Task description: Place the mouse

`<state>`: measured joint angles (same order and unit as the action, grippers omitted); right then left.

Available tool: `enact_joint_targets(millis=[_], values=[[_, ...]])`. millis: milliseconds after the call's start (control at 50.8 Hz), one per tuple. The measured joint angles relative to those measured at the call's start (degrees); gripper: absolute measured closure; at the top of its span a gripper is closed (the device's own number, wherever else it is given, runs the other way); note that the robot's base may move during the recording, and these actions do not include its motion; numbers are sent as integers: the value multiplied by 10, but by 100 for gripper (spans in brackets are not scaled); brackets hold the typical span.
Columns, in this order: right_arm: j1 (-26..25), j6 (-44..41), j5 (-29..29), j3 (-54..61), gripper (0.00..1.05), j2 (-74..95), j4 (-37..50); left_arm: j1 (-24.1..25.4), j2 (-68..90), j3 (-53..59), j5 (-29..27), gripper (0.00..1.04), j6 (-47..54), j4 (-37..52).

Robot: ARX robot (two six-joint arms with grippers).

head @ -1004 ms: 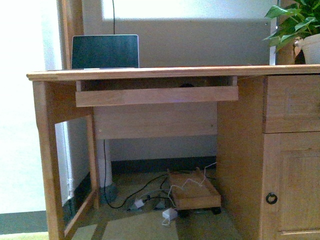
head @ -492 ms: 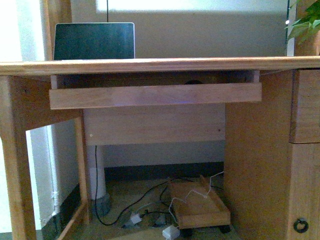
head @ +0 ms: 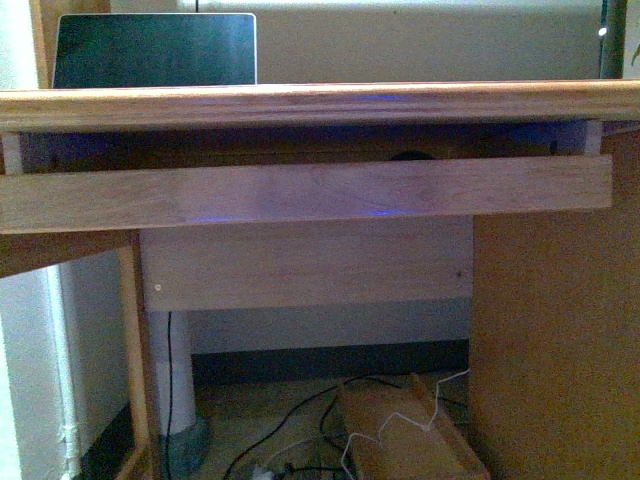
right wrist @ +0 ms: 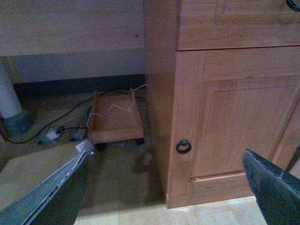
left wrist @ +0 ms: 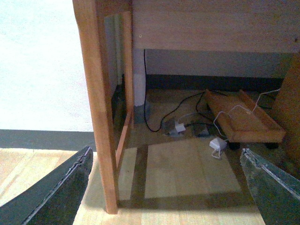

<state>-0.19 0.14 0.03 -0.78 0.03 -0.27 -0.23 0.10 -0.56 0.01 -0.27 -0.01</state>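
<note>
From where I stand, the small dark grey domed mouse (head: pixel 410 155) lies on the pull-out wooden tray (head: pixel 300 193) under the pale wooden worktop (head: pixel 300 103). Only its top peeks over the tray's front board, right of the middle. A silver-framed laptop with a dark screen (head: pixel 155 50) stands on the worktop toward the left. Both arms hang low in front of the desk. The left pincer (left wrist: pixel 165 154) is spread wide with nothing between its dark fingers (left wrist: pixel 61 197). It faces the desk's wooden leg (left wrist: pixel 98 108) and a low wooden trolley (left wrist: pixel 243 122) among cables on the floor. The right pincer (right wrist: pixel 165 154) is likewise released and empty, facing the wooden cupboard door (right wrist: pixel 234 126) with its dark ring pull (right wrist: pixel 183 146).
</note>
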Motion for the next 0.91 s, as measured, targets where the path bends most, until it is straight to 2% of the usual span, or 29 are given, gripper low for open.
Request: enact_joint_targets(millis=[905], values=[[0,0,-2,0,7,0,0,0,0,0,0,8,0,0]])
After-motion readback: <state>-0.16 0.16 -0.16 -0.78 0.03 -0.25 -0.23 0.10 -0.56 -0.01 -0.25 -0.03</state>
